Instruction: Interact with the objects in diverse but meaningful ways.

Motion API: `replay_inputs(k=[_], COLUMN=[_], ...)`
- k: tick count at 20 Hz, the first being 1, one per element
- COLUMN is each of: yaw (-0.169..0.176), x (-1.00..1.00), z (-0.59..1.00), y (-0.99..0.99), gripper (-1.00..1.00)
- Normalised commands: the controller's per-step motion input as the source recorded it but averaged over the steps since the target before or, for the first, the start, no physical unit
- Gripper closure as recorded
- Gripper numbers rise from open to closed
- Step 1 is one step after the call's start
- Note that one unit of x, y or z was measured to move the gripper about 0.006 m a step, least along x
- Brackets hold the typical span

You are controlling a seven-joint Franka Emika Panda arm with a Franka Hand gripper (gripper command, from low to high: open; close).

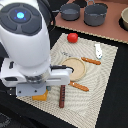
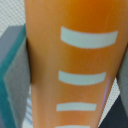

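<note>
An orange-yellow ridged block [image 2: 75,60] fills the wrist view, standing between my grey fingers [image 2: 12,80], which touch it on both sides. My gripper [image 2: 67,90] is shut on it. In the exterior view the block [image 1: 40,96] shows just under my arm's hand [image 1: 32,86] at the mat's near corner on the exterior view's left; my fingertips are hidden there. A dark brown sausage stick [image 1: 62,96] lies beside it. The red tomato [image 1: 72,37] sits at the mat's far side, and the small white-and-blue piece [image 1: 98,50] lies toward the exterior view's right.
A round wooden plate [image 1: 75,69] sits mid-mat on the woven placemat [image 1: 97,85], with an orange-handled utensil [image 1: 91,61] behind it and another [image 1: 78,86] in front. Two grey pots [image 1: 70,12] [image 1: 96,14] and a bowl [image 1: 124,19] stand on the brown board behind.
</note>
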Motion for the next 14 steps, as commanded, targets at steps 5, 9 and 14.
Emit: replay_inputs(k=[5,9,14], yaw=[0.035,0.027,0.015], x=[-0.32,-0.28,-0.14], z=[-0.31,-0.19,0.24], y=[-0.03,0.00,0.06], gripper=[1.00,1.00,-1.00])
